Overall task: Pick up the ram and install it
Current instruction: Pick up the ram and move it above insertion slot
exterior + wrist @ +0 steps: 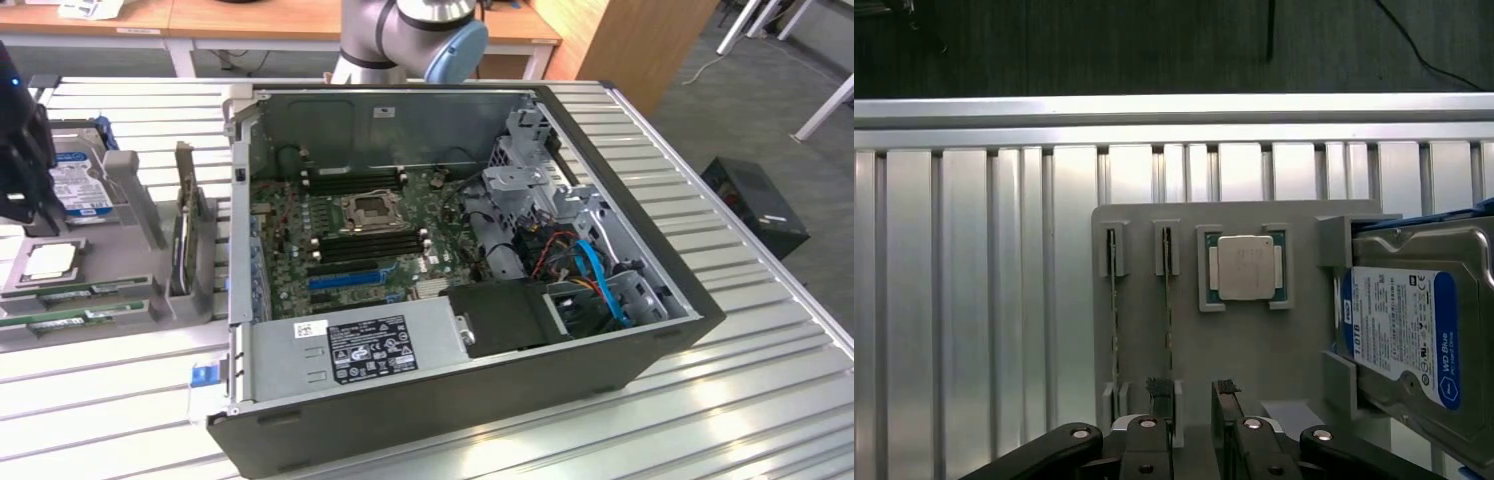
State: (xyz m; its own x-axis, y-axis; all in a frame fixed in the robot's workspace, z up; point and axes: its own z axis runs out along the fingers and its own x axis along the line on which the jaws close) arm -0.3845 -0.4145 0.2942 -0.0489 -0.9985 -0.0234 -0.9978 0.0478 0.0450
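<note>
Ram (1169, 310) not grabbed yet, parked in grey holder (1254, 350); end effector (1192, 392) spread apart near it; pickup, install both left.

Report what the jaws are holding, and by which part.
Nothing is held. The gripper has its jaws open over the grey tray, and the ram sits in its slot.

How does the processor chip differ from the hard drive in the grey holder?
The processor chip is small, square and lies flat; the hard drive is much larger and also lies flat. The chip's top is plain silver; the drive bears a blue-white label. Both sit in the grey holder.
</note>
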